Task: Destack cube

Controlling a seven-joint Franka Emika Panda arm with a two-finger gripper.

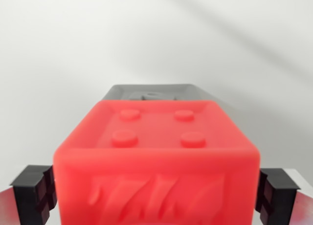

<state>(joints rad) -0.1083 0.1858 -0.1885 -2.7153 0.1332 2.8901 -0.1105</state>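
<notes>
A red cube (156, 156) with four round studs on top fills the lower middle of the wrist view. Its near face carries a raised relief pattern. Behind it, partly hidden, sits a grey cube (154, 92), only its top rim and an embossed mark showing. My gripper (156, 195) straddles the red cube: the left black pad (35, 191) and the right black pad (275, 194) stand against its two sides. The jaws look pressed to the cube, so the gripper is shut on it. Whether the red cube rests on the grey one or hangs above it is unclear.
A plain white surface (156, 34) spreads behind and around the cubes, with a faint diagonal shadow at the upper right.
</notes>
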